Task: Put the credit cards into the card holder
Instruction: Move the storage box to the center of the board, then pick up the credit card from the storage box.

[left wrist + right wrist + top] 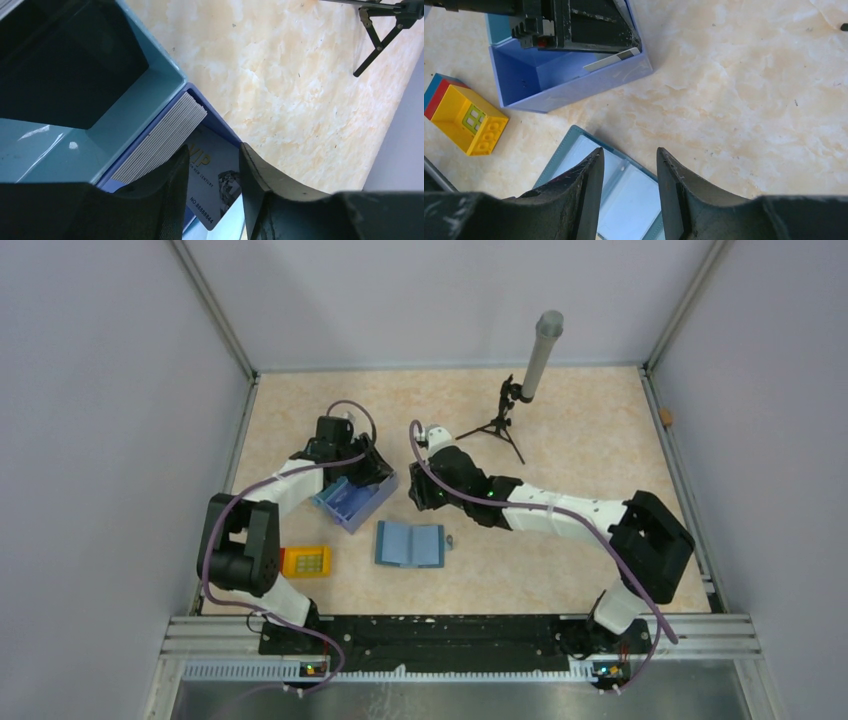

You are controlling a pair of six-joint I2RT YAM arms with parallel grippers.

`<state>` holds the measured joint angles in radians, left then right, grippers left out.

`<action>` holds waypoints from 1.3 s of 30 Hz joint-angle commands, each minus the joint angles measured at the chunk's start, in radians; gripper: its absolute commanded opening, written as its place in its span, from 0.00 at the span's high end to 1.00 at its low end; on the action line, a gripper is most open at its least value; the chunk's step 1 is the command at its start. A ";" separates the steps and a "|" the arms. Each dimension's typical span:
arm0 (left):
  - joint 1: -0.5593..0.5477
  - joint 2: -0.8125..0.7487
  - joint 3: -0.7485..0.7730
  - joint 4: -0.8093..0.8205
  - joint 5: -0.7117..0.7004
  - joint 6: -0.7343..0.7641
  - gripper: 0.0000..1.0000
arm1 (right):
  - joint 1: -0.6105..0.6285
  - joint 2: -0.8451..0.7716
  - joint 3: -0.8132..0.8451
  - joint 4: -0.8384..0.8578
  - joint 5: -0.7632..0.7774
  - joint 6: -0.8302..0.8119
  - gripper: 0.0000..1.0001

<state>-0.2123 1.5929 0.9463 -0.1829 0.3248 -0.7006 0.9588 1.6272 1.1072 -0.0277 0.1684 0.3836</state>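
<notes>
Right pincer [628,154] above marbled tabletop [585,445], grey walls [100,390]

Teal folding card holder [409,544], pale blue inside; cream-marbled tabletop [590,430]; yellow studded toy block [306,561], near left.

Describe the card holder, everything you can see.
The card holder lies open and flat on the table, just nearer the arm bases than the blue box. It has a teal rim, a paler, glossy blue inside, a dark centre stripe and a small clasp at its right edge. No card shows in it. The right gripper hangs above it, open, not touching.
</notes>
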 commanded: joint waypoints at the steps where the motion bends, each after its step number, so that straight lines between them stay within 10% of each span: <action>1: -0.006 -0.040 0.018 0.032 0.072 0.090 0.55 | -0.007 -0.056 -0.016 -0.003 0.003 0.027 0.57; 16: -0.046 -0.085 0.026 -0.025 0.015 0.247 0.47 | -0.007 -0.081 -0.045 -0.010 0.008 0.039 0.57; 39: -0.125 -0.204 0.002 -0.058 -0.183 0.368 0.84 | -0.008 -0.091 -0.068 0.007 0.014 0.045 0.57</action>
<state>-0.3233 1.4284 0.9463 -0.2600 0.1791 -0.3836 0.9588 1.5902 1.0451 -0.0490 0.1688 0.4213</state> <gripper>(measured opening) 0.156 0.426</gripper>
